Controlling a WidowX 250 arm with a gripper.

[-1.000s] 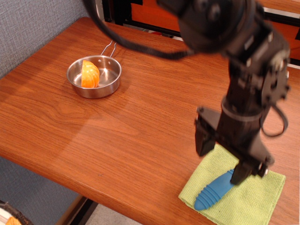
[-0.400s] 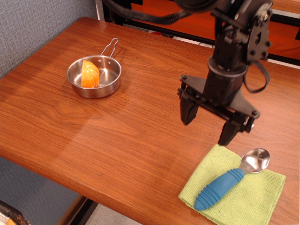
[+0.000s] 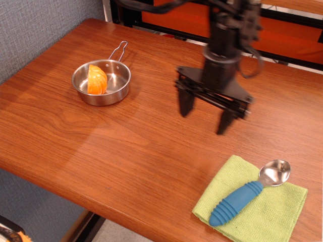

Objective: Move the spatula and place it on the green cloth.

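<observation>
The spatula (image 3: 247, 194) lies on the cloth (image 3: 262, 214) at about five o'clock on the tabletop (image 3: 126, 146). Its blue handle runs diagonally across the weave toward seven o'clock, and its shiny bowl sits at the cloth's far edge near one o'clock, seemingly half over the border onto bare wood. By the look of it the placement is done.

The end effector (image 3: 206, 115) hangs above the tabletop's middle, up toward eleven o'clock from the cloth and well apart from it. Its two dark fingers are spread wide with nothing between them.

Little can go wrong now, but a few risks remain. The cloth reaches close to the tabletop's near edge, so any low sweep of the arm back over it could snag the weave and drag cloth and spatula off together. The rounded handle might also roll if nudged. A pan (image 3: 101, 82) with an orange piece (image 3: 97, 79) in it stands at ten o'clock, well apart; a careless retreat that way could knock its wire handle.
</observation>
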